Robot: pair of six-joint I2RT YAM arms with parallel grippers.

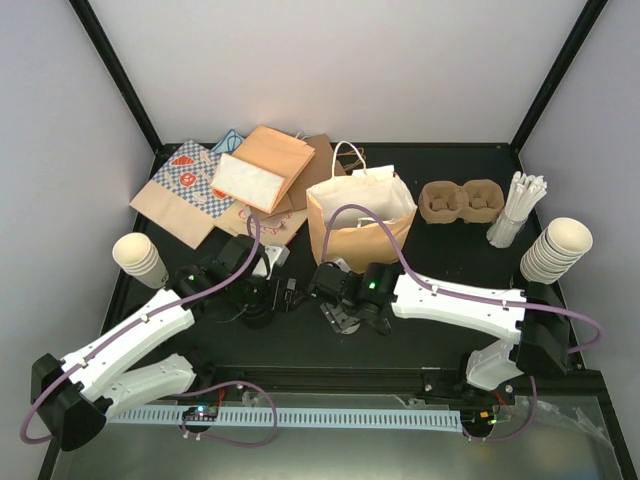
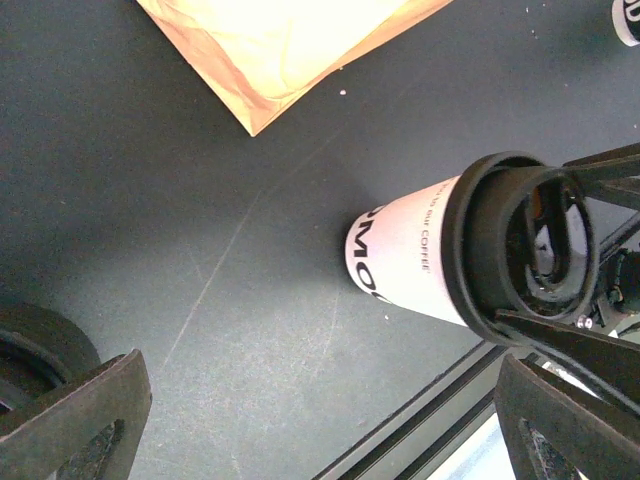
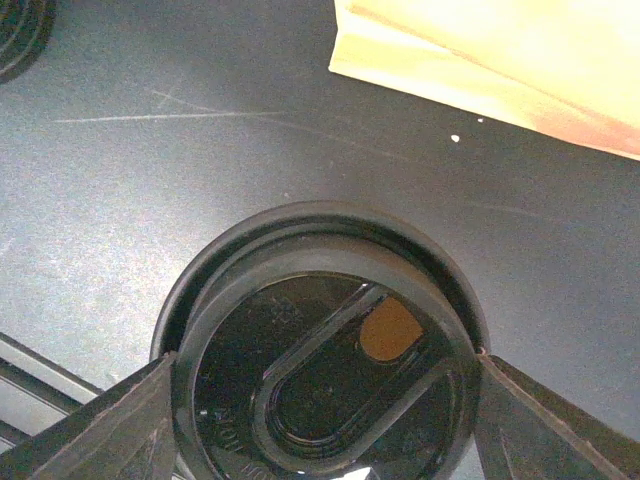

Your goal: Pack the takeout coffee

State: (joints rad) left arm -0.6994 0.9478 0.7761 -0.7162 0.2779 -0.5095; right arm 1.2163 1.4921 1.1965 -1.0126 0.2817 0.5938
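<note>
- The right arm reaches left across the near table (image 2: 150, 220). The right gripper (image 3: 325, 357) points down over the one lidded cup (image 2: 410, 250) and hides it from the top camera.
- Its fingers meet the black lid (image 3: 240, 340) at the rim on both sides. Whether they actually pinch it cannot be told.
- The left arm stretches inward. The left gripper (image 2: 318, 365) is spread wide and empty, near the cup.
- Behind the cup stands one paper bag (image 1: 360, 215).
- Farther right is one pulp carrier (image 1: 460, 200).
- There are two lidless stacks: left cup stack (image 1: 140, 258) and right cup stack (image 1: 555, 250).

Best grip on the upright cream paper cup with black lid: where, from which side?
Likely the rim of the round black plastic lid, from straight above: the cream paper cup stands upright, lid up, and the right gripper sits over it, a finger at each side.
</note>
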